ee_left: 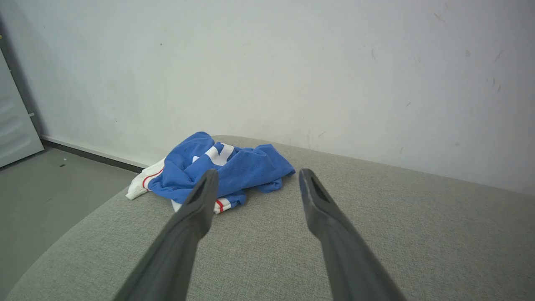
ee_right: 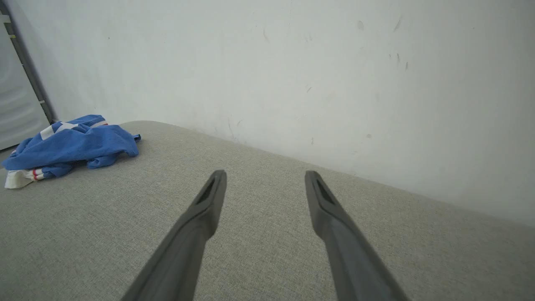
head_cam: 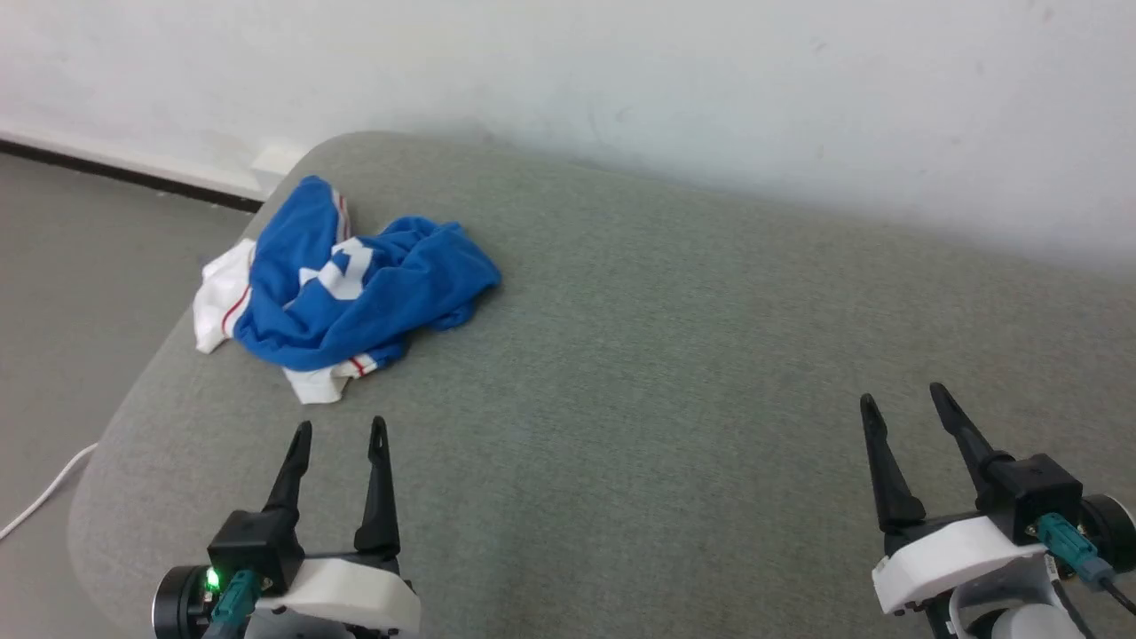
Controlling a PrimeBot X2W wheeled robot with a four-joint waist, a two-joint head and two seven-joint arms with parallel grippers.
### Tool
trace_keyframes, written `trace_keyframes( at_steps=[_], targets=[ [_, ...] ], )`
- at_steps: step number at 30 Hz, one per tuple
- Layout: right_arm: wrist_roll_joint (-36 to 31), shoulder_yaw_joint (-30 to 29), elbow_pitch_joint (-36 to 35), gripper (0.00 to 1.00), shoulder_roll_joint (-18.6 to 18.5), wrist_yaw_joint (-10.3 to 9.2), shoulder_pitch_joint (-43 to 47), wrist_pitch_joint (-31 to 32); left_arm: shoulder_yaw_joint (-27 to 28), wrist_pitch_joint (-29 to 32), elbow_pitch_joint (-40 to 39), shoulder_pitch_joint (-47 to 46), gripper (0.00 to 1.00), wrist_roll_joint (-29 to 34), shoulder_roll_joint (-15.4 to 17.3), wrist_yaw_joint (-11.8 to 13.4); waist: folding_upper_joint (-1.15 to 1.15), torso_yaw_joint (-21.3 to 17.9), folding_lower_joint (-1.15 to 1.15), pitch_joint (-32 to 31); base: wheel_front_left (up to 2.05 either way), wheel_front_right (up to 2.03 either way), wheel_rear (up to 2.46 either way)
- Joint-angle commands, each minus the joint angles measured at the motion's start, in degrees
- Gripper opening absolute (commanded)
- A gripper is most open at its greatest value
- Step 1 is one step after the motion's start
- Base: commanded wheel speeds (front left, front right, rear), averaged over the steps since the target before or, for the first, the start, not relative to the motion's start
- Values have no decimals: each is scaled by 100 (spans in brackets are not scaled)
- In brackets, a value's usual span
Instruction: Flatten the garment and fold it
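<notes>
Left gripper point(head_cam: 342, 426) hung over the near-left part of the grey cushion point(head_cam: 666, 399), fingers spread, nothing between them. Right gripper point(head_cam: 903, 395) hung over the near-right part, likewise spread and empty. Shirt point(head_cam: 355, 284) lay crumpled in a heap at the cushion's far-left corner, just beyond the left gripper and well apart from the right. Blue body was uppermost, with part of a white numeral showing; white, red-trimmed sleeves stuck out at the left and near edges. Cable point(head_cam: 44, 497) ran along the floor point(head_cam: 89, 266) at left. White wall point(head_cam: 710, 89) stood behind.
</notes>
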Motion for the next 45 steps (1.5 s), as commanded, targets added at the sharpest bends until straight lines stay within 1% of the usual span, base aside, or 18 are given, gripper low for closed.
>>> trace_keyframes(
  at_steps=[1,15,41,45],
  targets=[
    [-20,13,32,100,15,-8,-52,-59,-31,-62,-26,102,100,-44,-20,71,0,174,0,24,0,0,0],
    [14,132,193,100,19,-9,-36,-199,-45,-230,-6,227,100,-149,-24,125,0,753,0,-85,0,0,0],
    [-4,113,295,100,25,-12,80,-467,-157,-541,59,388,100,-352,-30,174,0,1521,0,-143,0,0,0],
    [9,114,315,100,25,-12,87,-473,-140,-547,71,398,100,-344,-30,167,0,1543,0,-169,0,0,0]
  ],
)
